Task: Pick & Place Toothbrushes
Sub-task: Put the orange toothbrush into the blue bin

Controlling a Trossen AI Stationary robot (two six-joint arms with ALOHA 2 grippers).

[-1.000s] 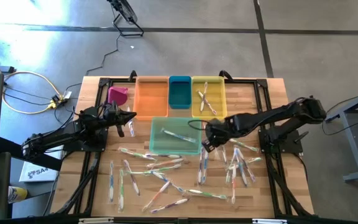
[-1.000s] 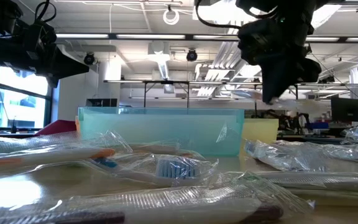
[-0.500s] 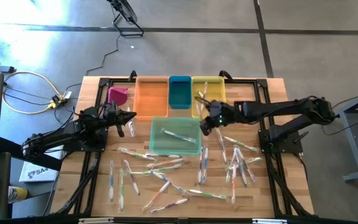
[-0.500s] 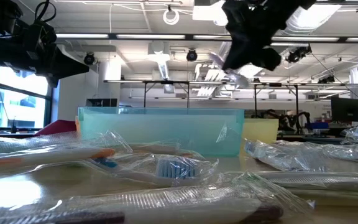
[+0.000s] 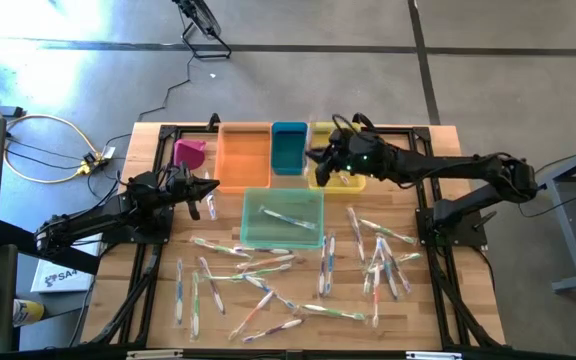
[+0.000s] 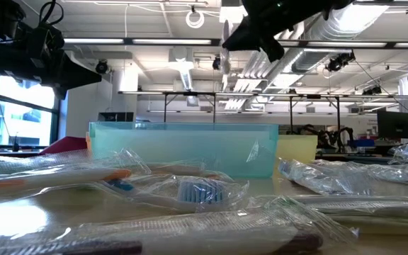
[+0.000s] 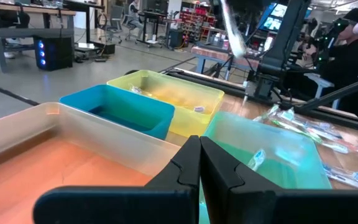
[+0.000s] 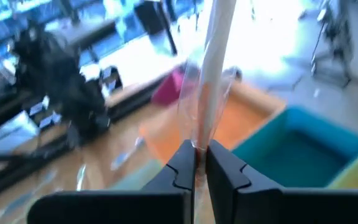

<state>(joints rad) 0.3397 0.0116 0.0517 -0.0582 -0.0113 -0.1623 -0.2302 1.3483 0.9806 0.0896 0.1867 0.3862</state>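
**Wrapped toothbrush carried over the far bins**

Nearest the front edge of the wooden tabletop lie the loose toothbrushes: thin, pale plastic brushes in crinkly clear wrappers, scattered from the front-left corner across to the right side. Behind them, mid-table, sits the translucent mint-green rectangular bin with one brush inside. Along the far edge stand the orange bin, the small teal bin and the yellow bin, which already holds brushes.

The right gripper hangs over the near-left corner of the yellow bin, beside the teal one, fingers clenched on a wrapped toothbrush that stands up from between them. The left gripper waits at the left side of the table by the orange bin, clamped on nothing.

These brushes look very light and stiff along the handle, but the film wrapper is likely slippery and will crumple. A pinch across the handle's middle should hold best; gripping only loose film risks it sliding out.
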